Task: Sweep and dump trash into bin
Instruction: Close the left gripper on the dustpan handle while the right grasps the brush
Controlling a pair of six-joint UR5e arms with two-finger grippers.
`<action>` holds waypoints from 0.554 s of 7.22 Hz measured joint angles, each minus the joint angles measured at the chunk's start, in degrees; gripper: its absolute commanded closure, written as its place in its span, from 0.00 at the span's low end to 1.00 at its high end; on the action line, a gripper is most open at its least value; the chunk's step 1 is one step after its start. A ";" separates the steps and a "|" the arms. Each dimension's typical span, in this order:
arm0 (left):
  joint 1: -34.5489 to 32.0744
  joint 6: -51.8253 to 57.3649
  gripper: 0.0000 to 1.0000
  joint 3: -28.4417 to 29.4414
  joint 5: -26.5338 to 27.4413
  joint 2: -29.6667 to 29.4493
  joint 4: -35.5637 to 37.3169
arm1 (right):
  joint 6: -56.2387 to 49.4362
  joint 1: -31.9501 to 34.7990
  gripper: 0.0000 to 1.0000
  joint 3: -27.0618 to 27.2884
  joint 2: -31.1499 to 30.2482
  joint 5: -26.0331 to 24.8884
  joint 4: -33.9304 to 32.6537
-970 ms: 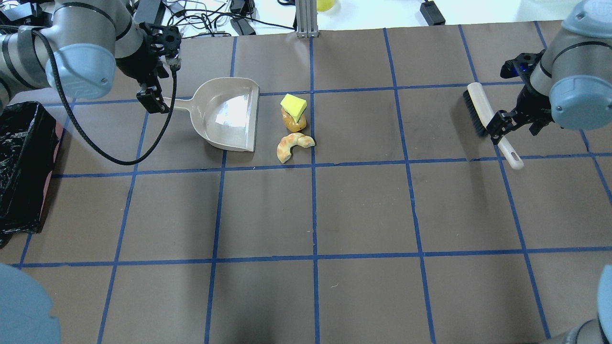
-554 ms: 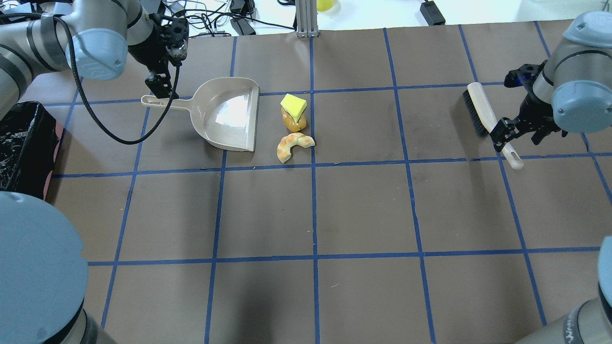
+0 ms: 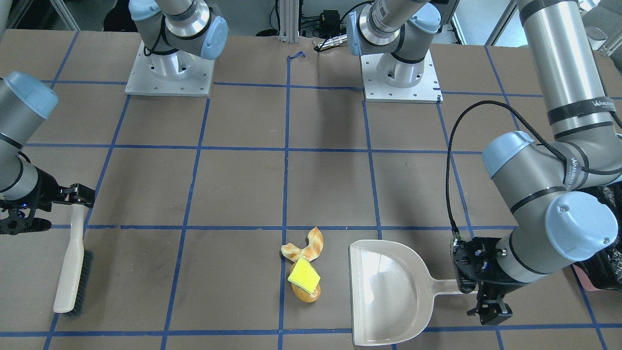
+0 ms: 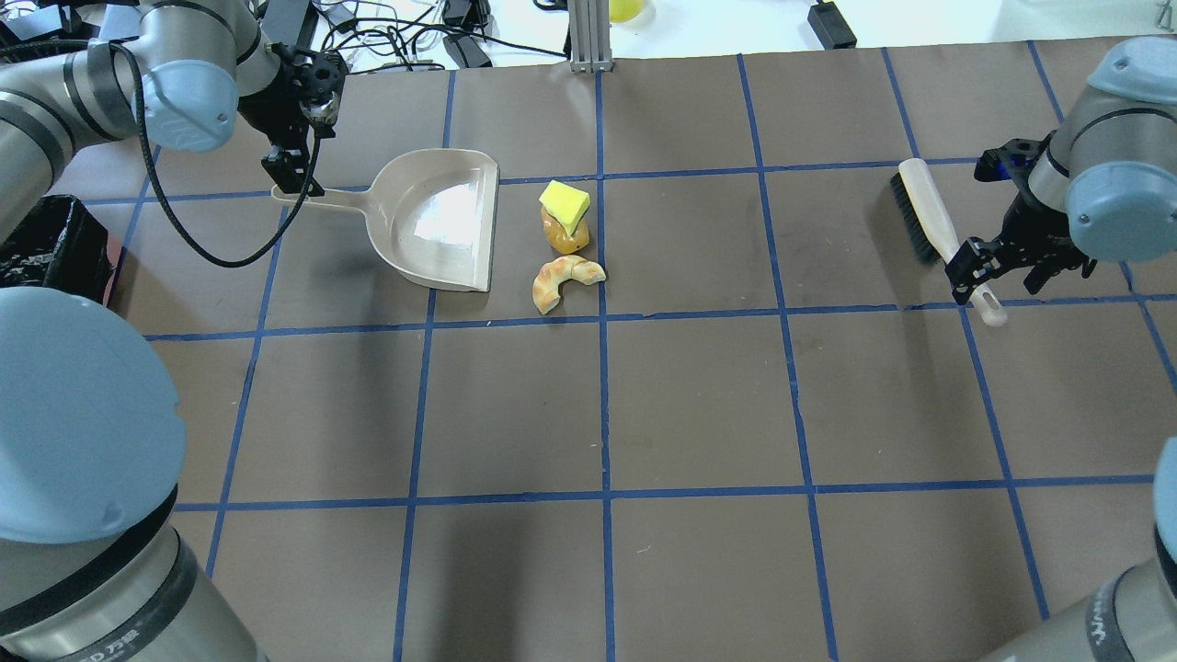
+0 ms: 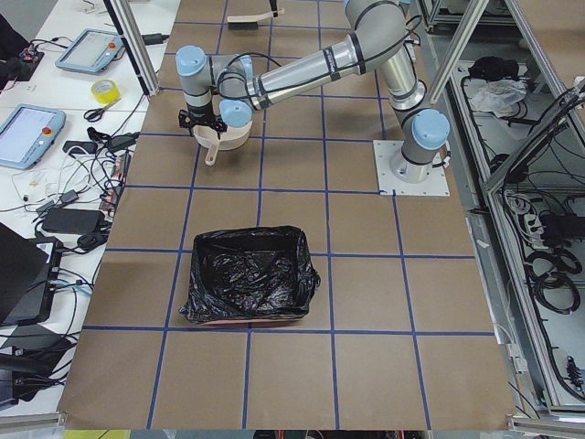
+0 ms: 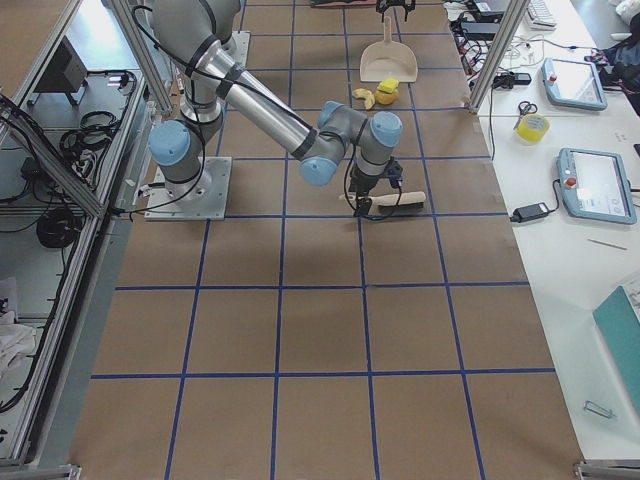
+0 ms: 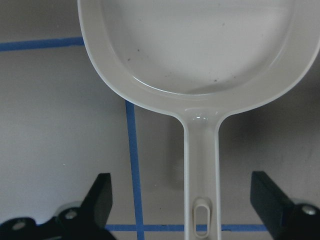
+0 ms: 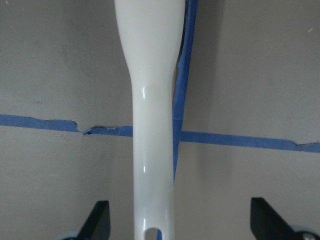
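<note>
The trash lies in a cluster right of the dustpan's mouth: a yellow sponge [image 4: 565, 206] leaning on a golden potato-like lump [image 4: 563, 237], and a tan croissant [image 4: 563, 279] just in front. The beige dustpan [image 4: 441, 221] lies flat. My left gripper [image 4: 292, 179] is open, its jaws astride the end of the dustpan's handle [image 7: 200, 165] without touching it. My right gripper [image 4: 982, 267] is open astride the white brush handle [image 8: 150, 125]. The brush [image 4: 929, 216] lies at the far right. The bin with its black bag [image 4: 46, 244] stands at the left edge.
Brown paper with a blue tape grid covers the table [image 4: 699, 405]. Cables and power bricks [image 4: 460, 46] lie beyond the far edge. A metal post [image 4: 588, 37] stands at the back centre. In the exterior left view the bin [image 5: 249, 279] stands well apart from the dustpan.
My left gripper has shifted around the dustpan handle's end and now sits over it. My right gripper has slid slightly toward the brush handle's end. Dustpan, brush and trash have not moved.
</note>
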 measured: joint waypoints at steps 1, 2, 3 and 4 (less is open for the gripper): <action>0.27 -1.10 0.02 -0.31 0.30 -0.21 -0.15 | 0.00 0.12 0.37 0.02 0.05 0.72 0.00; 0.26 -3.07 0.02 -0.75 0.77 -0.11 -0.76 | -0.02 0.20 0.46 0.02 0.15 1.84 -0.05; 0.24 -4.64 0.02 -1.67 1.11 0.06 -1.15 | -0.01 0.23 0.48 0.01 0.26 2.51 -0.08; 0.30 -5.29 0.02 -2.83 1.17 0.22 -0.84 | 0.01 0.25 0.54 0.02 0.34 2.80 -0.08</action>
